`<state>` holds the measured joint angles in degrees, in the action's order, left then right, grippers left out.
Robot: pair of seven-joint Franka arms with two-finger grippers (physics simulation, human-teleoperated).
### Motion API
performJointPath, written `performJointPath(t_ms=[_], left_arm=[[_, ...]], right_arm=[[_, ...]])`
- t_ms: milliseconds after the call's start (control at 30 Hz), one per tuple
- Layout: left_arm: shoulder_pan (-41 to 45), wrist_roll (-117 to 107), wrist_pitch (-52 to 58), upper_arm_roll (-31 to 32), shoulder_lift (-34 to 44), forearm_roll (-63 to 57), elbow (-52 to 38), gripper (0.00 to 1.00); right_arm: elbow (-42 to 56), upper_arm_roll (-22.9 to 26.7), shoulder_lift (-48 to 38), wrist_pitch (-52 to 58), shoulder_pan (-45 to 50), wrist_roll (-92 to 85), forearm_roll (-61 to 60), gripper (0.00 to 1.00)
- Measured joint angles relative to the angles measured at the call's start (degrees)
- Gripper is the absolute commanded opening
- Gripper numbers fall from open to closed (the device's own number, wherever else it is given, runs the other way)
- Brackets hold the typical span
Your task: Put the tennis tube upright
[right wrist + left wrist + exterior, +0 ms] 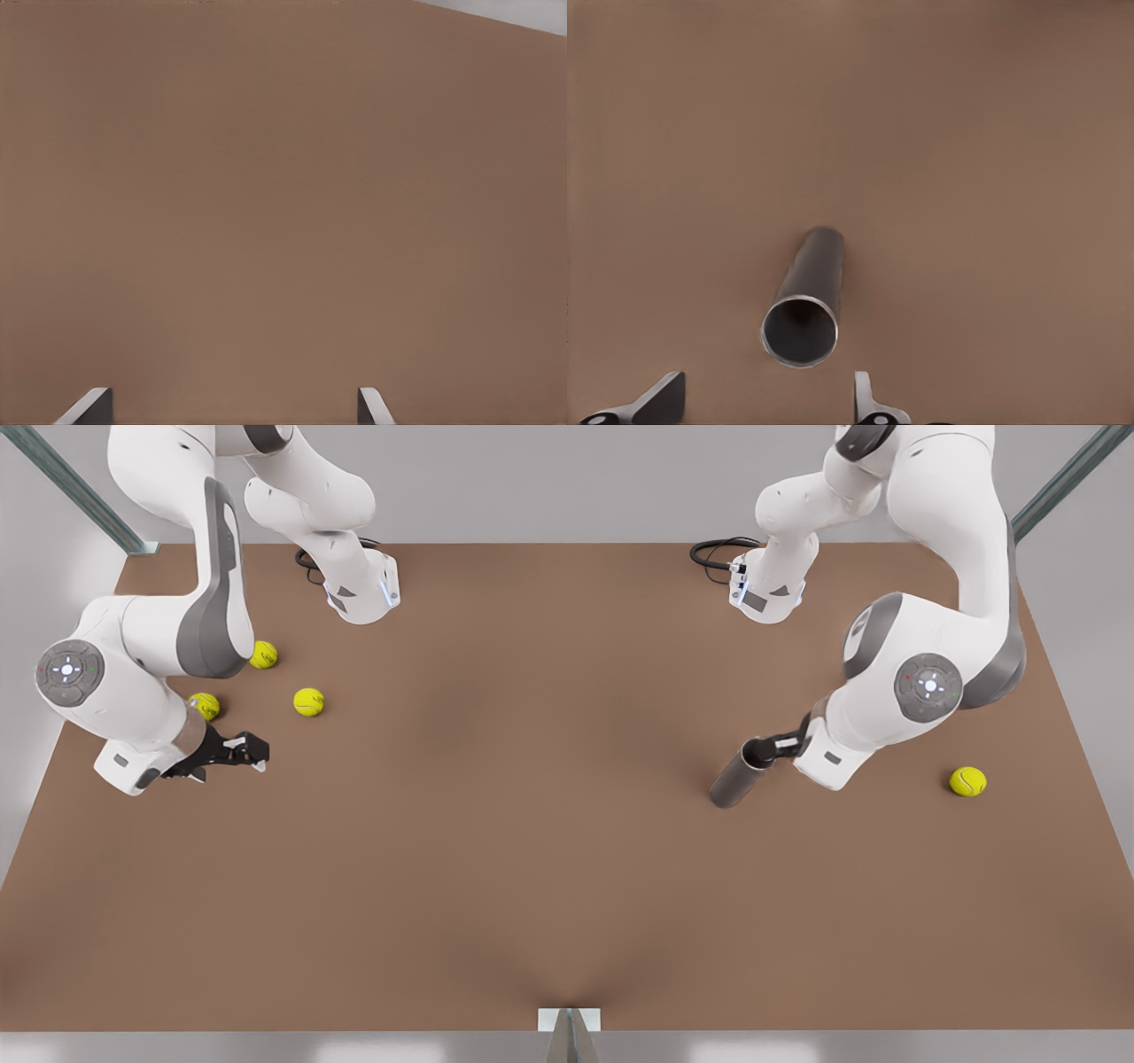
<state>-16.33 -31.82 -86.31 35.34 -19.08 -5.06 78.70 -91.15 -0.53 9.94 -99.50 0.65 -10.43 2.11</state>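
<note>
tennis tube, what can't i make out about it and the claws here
- Tennis tube: its closed end is hidden behind its own body in the left wrist view.
- Left claw: in the front view it is too small to tell whether it touches the tube's rim. All but its fingertips is cut off by the left wrist view's edge.
- Right claw: mostly cut off by the right wrist view's edge.
- One tennis ball: partly hidden by the right arm in the front view.

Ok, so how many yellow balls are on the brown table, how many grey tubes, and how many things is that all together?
Small yellow-green tennis balls: 4
Long slim grey metallic tennis tube: 1
Total: 5
</note>
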Motion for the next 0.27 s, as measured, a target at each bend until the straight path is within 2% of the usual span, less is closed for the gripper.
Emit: performJointPath(t_ms=[67,100,133,167,200,267], left_arm=[[-0.1,0.2,1.3,-1.4,0.5,-1.1,-0.3,0.99],[9.5,9.3,5.8,-14.0,1.1,-2.4,-2.1,0.99],[14.8,22.0,9.9,-27.8,6.1,-1.0,-1.5,1.0],[13.4,23.4,9.1,-27.1,12.9,0.6,4.2,1.0],[15.9,27.5,2.7,-26.9,20.2,1.9,13.6,0.99],[21.8,29.4,2.3,-26.9,21.4,3.6,15.4,1.0]], right_arm=[[0.0,-0.2,-0.4,0.0,-0.1,0.0,0.0,1.0],[0.0,-0.2,-0.4,-0.2,0.0,0.0,0.0,1.0],[0.0,-0.3,-0.4,-0.2,0.0,0.0,0.1,1.0],[0.1,-0.4,-0.5,-0.2,0.1,0.0,0.4,1.0],[0.1,-0.4,-0.6,-0.1,0.0,0.0,0.4,1.0],[0.0,-0.4,-0.6,-0.1,0.0,0.0,0.4,1.0]])
